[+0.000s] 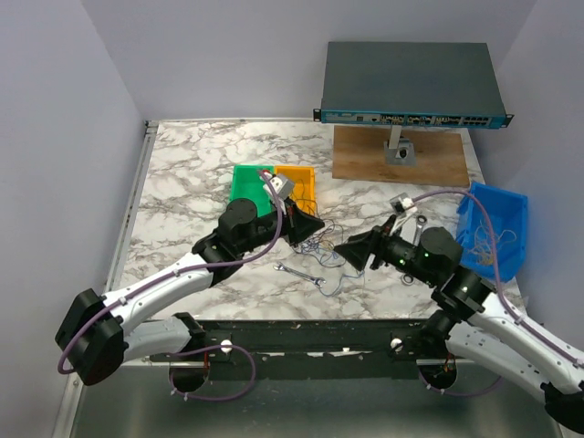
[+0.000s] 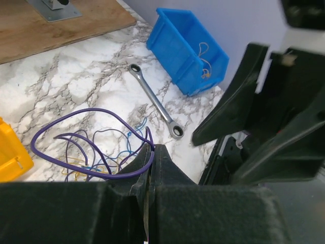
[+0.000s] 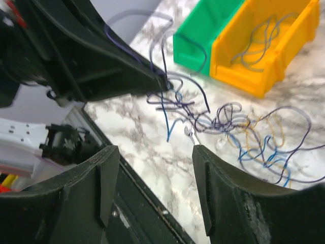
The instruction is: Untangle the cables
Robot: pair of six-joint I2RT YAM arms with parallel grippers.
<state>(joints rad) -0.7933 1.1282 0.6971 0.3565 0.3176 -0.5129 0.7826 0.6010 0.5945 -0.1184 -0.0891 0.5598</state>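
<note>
Evidently the left gripper [image 2: 152,148] pinched a purple strand [image 2: 96,109] to anchor the cables [image 3: 238,124], while the right gripper [image 3: 155,150] gaped beside them, seemingly ready to pull.

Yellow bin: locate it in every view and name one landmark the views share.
Top external: yellow bin mid-table, touching the right side of the green bin.
Left wrist: cut off at the left edge.
Right wrist: top right, with wires inside.
Shared landmark: the cables, lying on the marble beside it.

Cables [image 3: 231,123] on table [image 1: 182,182] before twin bins [image 1: 274,185]
</note>
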